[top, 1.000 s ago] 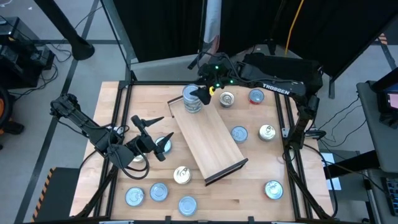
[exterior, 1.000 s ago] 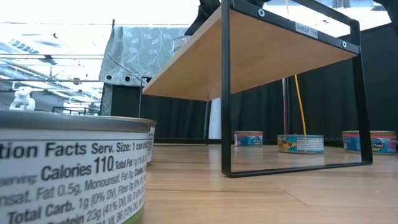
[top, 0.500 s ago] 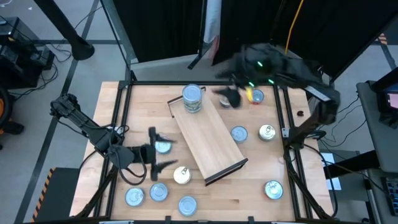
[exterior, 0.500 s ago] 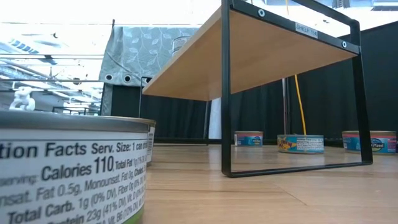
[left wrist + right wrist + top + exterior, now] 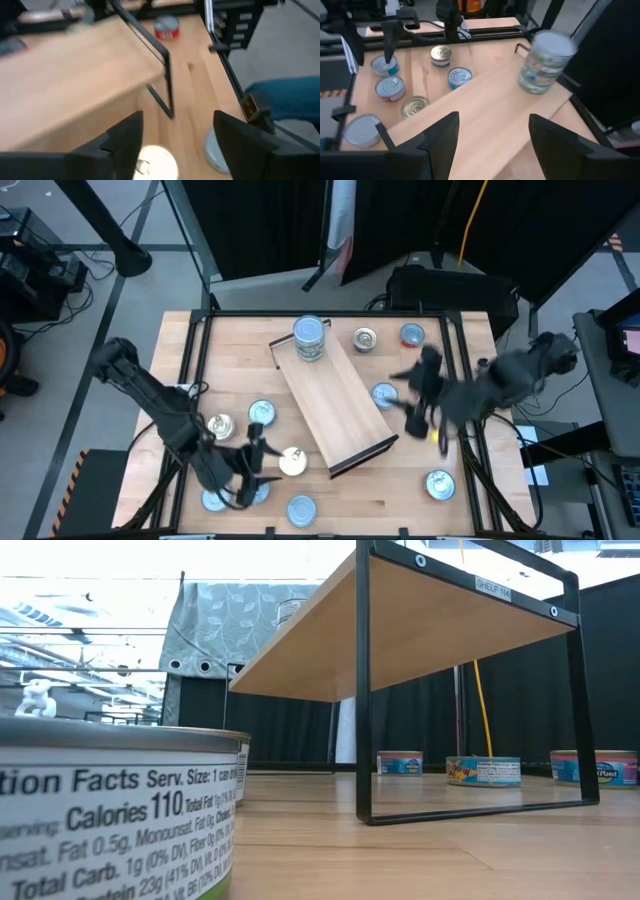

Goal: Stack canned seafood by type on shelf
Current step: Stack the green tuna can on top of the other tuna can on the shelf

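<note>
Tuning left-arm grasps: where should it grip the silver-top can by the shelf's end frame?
Come from above, open left gripper straddling the silver-top can, and pinch its curved side wall: it lies flat, too low for side approach. The shelf crowds one side.

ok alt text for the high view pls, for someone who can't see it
Overhead view of a wooden table: a shelf lies diagonally with a stack of cans at its far end. Loose cans surround it, and the left hand and right hand hover open, empty.

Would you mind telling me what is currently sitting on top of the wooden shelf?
One stack of cans stands at the far end of the shelf; the rest of its top is bare. The number of cans in the stack is unclear, and the floor beneath the shelf is hidden from above.
</note>
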